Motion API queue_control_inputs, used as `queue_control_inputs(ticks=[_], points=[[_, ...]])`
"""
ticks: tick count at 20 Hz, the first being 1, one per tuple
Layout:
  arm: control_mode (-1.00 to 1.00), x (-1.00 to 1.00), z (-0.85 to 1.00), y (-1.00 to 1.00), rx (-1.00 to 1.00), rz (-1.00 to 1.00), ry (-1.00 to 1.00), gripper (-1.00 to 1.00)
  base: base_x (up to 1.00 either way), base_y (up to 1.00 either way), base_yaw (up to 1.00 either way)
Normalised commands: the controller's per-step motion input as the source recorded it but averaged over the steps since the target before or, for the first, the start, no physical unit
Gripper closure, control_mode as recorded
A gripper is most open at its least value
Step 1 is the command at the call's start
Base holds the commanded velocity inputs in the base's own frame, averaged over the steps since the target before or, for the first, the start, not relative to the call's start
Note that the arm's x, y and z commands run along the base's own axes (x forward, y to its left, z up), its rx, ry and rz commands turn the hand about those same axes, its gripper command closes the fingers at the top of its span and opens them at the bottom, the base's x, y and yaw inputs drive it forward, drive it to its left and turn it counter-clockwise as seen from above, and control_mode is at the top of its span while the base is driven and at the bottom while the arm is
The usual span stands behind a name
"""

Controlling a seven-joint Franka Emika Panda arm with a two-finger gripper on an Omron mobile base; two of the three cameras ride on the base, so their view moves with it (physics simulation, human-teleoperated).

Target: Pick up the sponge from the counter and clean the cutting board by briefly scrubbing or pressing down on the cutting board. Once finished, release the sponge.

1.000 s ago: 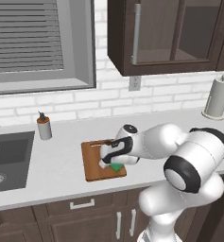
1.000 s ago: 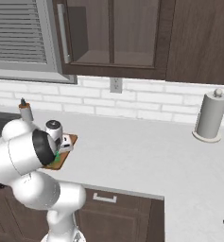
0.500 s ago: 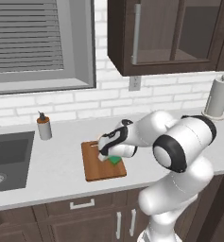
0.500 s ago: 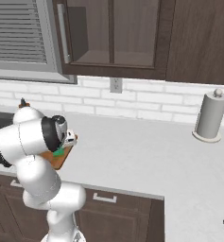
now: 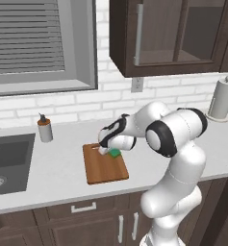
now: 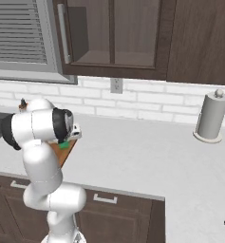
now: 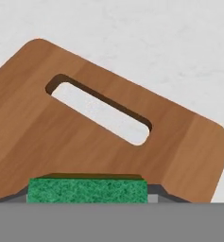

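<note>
The reddish-brown cutting board lies on the light counter, in front of the arm. My gripper reaches down over the board's far end and is shut on the green sponge. The sponge rests against the wood near the slot handle. In the hand view the sponge sits between the dark fingertips, with the cutting board and its slot just beyond. From the right base view, the sponge peeks out beside the arm over the board's edge.
A dark sink is set into the counter at the left, with a soap dispenser by its back right corner. A paper towel roll stands far right by the brick wall. Dark wall cabinets hang overhead.
The gripper has carried the sponge across the cutting board, from near its front half to the far end by the slot. The elbow has swung along with it.
</note>
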Motion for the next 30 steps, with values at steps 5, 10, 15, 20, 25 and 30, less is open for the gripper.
queue_control_inputs(ticks=[5, 10, 15, 20, 25, 30], points=[[-1.0, 0.2, -0.11, 0.28, 0.0, 0.05, 0.0, 1.0, 0.0, 0.0, 0.0], [-1.0, -0.1, -0.03, 0.41, 0.03, 0.03, 0.0, 1.0, 0.0, 0.0, 0.0], [-1.0, -0.37, -0.09, 0.26, 0.13, 0.04, 0.0, 1.0, 0.0, 0.0, 0.0], [-1.0, -0.5, -0.15, 0.02, 0.02, 0.0, 0.0, 1.0, 0.0, 0.0, 0.0], [-1.0, -0.53, -0.4, 0.01, -0.03, 0.0, 0.0, 1.0, 0.0, 0.0, 0.0], [-1.0, -0.58, -0.36, 0.02, -0.03, 0.05, 0.0, 1.0, 0.0, 0.0, 0.0]])
